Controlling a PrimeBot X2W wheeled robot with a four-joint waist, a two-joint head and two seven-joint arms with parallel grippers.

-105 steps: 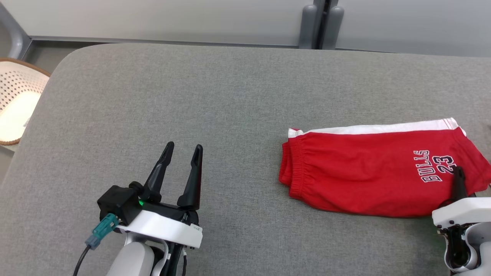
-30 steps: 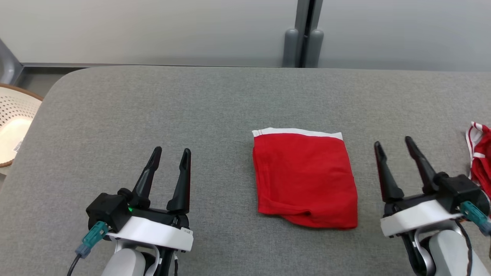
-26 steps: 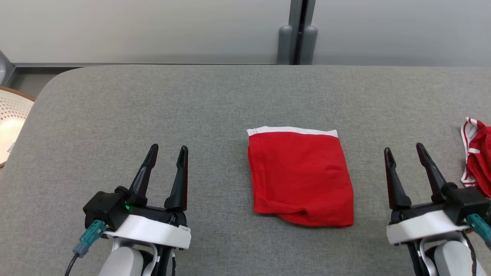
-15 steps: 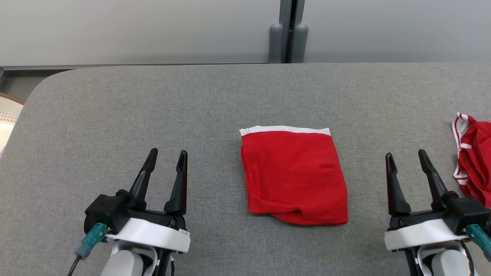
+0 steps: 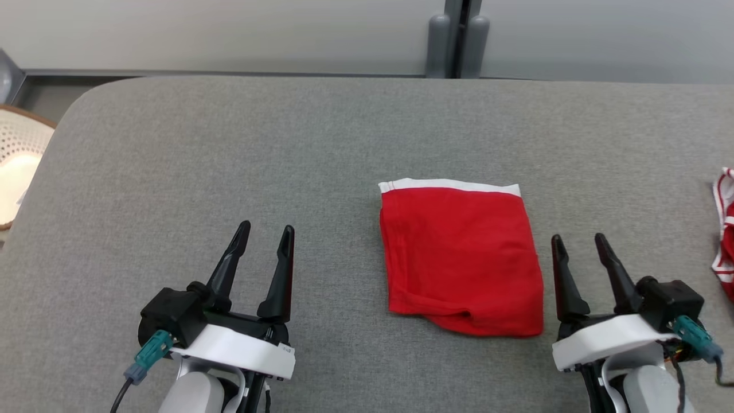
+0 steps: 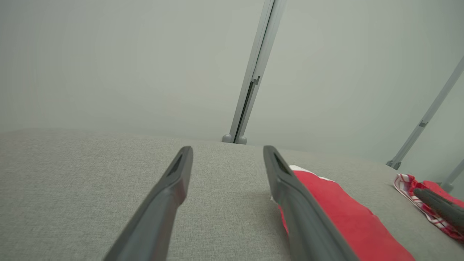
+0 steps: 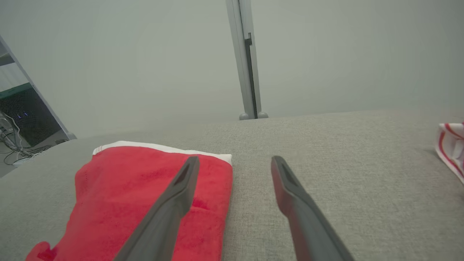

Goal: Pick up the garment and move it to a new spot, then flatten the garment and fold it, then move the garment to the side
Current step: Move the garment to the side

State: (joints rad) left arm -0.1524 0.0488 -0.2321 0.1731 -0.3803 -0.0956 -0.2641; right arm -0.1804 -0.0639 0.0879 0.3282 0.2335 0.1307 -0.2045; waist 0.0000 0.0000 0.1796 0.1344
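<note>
Nearest the robot, over the grey fabric-covered table (image 5: 200,149), the left gripper (image 5: 266,227) and right gripper (image 5: 577,237) hold their long dark fingers spread wide and empty; the folded red garment with a white side strip lies flat between them, the right gripper just beside it and the left well apart. Farther right lies a crumpled red-and-white striped cloth (image 5: 725,241), which the left wrist view shows behind the other arm's finger, while the head view adds a white perforated basket (image 5: 23,132) past the table's left end. Some seconds earlier the garment lay spread wide, lettering up, the right gripper at its hem; now it is a squarish, untouched packet.
</note>
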